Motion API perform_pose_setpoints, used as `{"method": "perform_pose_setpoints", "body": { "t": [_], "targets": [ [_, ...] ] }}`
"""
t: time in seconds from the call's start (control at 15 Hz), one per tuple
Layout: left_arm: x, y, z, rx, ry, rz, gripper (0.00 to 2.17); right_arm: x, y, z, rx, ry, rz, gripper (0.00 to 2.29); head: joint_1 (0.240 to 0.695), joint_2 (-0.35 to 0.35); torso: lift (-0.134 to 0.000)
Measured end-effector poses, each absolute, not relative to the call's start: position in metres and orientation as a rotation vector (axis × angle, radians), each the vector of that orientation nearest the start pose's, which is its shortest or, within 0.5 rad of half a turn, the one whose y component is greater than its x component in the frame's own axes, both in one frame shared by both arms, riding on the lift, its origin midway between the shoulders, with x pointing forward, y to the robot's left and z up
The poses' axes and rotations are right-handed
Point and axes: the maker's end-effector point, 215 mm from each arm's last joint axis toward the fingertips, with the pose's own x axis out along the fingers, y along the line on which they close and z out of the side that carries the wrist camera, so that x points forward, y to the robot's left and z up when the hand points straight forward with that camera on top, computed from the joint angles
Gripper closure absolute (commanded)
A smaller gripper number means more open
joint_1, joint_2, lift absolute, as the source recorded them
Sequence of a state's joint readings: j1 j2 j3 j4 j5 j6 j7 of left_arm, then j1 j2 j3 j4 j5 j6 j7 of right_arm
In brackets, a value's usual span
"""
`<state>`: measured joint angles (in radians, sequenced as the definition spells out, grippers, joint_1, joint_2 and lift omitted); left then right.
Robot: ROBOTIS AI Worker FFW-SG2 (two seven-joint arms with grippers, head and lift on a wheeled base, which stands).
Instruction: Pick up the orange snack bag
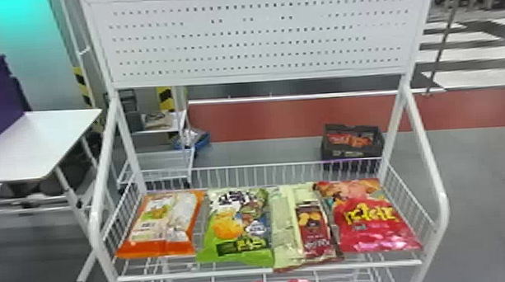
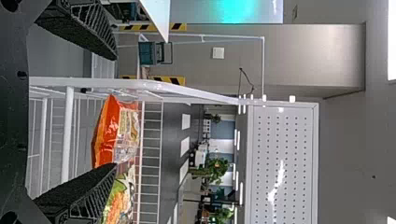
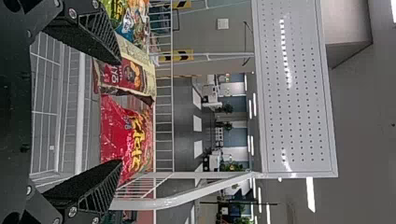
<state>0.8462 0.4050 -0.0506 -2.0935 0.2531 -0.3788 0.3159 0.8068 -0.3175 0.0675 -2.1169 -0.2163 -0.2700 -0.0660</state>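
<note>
The orange snack bag (image 1: 161, 224) lies flat at the left end of the rack's wire basket in the head view, with a green bag beside it. In the left wrist view the orange bag (image 2: 112, 133) is beyond the left gripper (image 2: 116, 112), whose two fingers stand wide open with nothing between them. The right gripper (image 3: 121, 112) is also open and holds nothing; a red bag (image 3: 126, 135) and a cream-and-brown bag (image 3: 130, 74) lie beyond its fingertips.
In the head view, a green bag (image 1: 237, 230), the cream-and-brown bag (image 1: 305, 226) and the red bag (image 1: 371, 223) fill the basket rightward. White side rails (image 1: 98, 200) frame it, under a perforated panel (image 1: 258, 37). A white table (image 1: 45, 141) stands at left.
</note>
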Motion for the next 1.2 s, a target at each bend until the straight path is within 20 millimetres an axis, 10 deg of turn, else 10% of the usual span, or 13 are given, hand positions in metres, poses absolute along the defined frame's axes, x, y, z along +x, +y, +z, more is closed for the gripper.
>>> {"method": "perform_pose_setpoints", "body": {
  "t": [0.73,1.2],
  "targets": [
    [0.338,0.283,-0.333,-0.025,-0.017,0.05,0.08,0.347,-0.222,-0.344,0.037,0.022,0.15,0.14,0.499,0.0,0.0],
    [0.387,0.25,-0.346,-0.015,0.013,0.009,0.09,0.345,-0.218,-0.342,0.046,0.019,0.151,0.14,0.499,0.0,0.0]
  ]
}}
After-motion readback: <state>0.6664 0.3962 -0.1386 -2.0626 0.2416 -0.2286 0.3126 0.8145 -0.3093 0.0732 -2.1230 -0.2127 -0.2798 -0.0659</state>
